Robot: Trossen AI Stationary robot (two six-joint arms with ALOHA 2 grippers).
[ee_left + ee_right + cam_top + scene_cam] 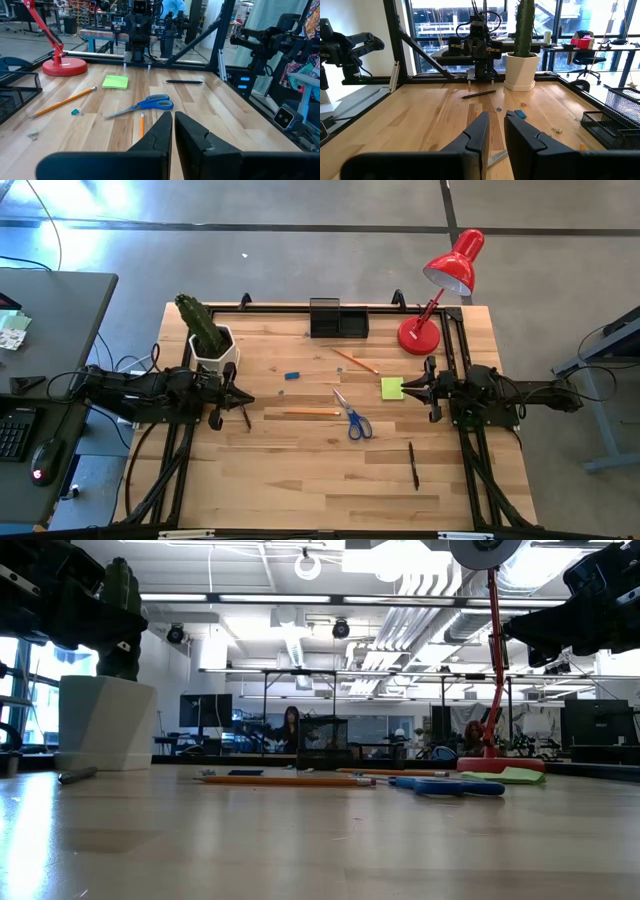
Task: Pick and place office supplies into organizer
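The black mesh organizer (338, 318) stands at the table's far edge. Loose on the wood lie two orange pencils (357, 361) (312, 412), blue-handled scissors (352, 417), a yellow-green sticky-note pad (392, 388), a small blue eraser (292, 375) and two black pens (413, 464) (246, 416). My left gripper (173, 127) hovers at the table's left side, pointing level toward the middle, shut and touching nothing. My right gripper (494, 127) hovers at the right side just beside the pad, level, with a narrow gap between its fingers and nothing in it.
A white pot with a green cactus (210, 340) stands at the far left, next to my left arm. A red desk lamp (440, 290) stands at the far right. A small clip (33, 134) lies near the organizer. Bare wood stretches along the near edge.
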